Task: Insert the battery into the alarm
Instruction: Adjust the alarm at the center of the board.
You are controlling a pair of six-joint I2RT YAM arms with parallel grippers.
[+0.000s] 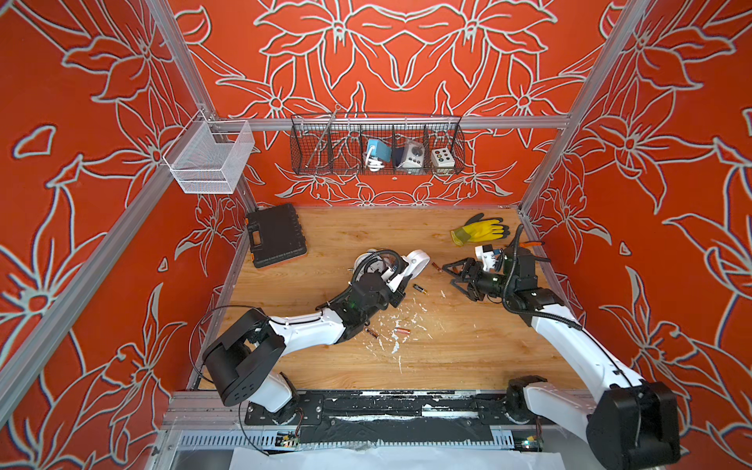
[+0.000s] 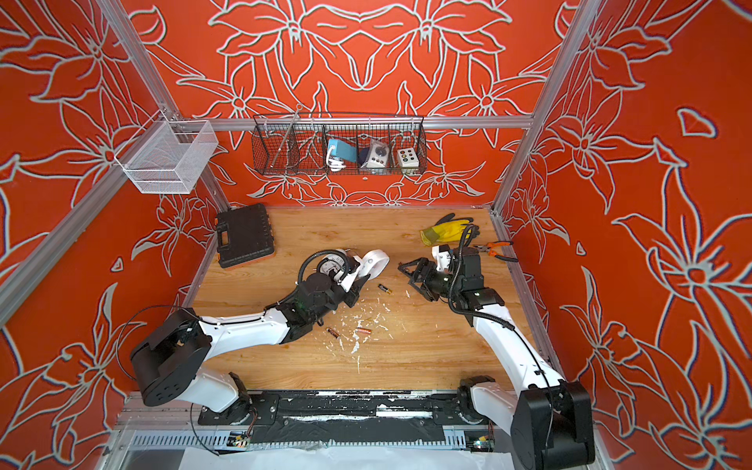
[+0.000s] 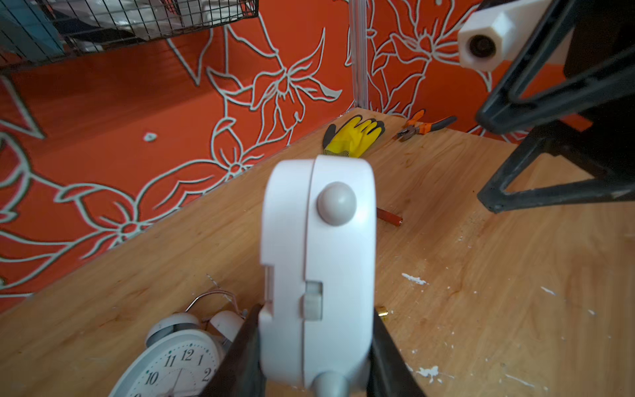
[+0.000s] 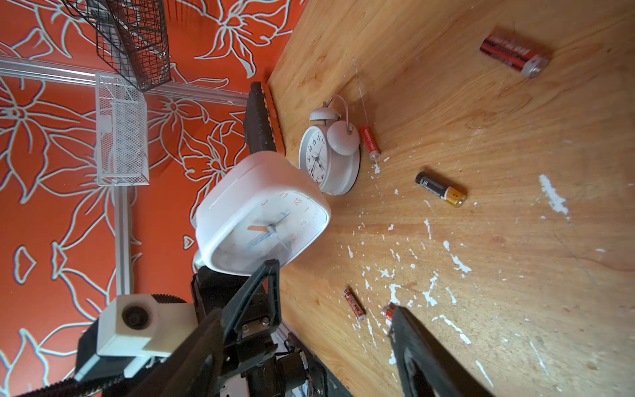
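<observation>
**Alarm gripped, batteries loose on the wood**

Nearest you, the black mounting rail (image 1: 407,409) runs along the near edge of the worktop (image 1: 468,366) and carries both arms. Your left tool (image 3: 314,357) is clamped on the white square alarm (image 1: 418,259). Its fingers (image 3: 240,357) press opposite faces of the casing and hold it tilted, clear of the wood, around the middle of the worktop. Your right tool (image 1: 452,275) hangs close by, toward the right edge, with its jaws spread wide and nothing between them.

Every battery in view lies loose on the wood. A black-and-gold battery (image 1: 420,289) lies between the two tools, and a red battery (image 1: 436,266) lies just beyond it. A third battery (image 1: 371,333) and a fourth battery (image 1: 402,330) lie among white flecks beside the left forearm. A fifth battery (image 4: 369,142) rests just beside a twin-bell clock (image 2: 331,264), which sits by the left tool with its dial showing.

A black tool case (image 1: 276,236) fills the far left corner. A yellow glove (image 1: 480,230) and orange-handled pliers (image 2: 494,249) lie in the far right corner.
</observation>
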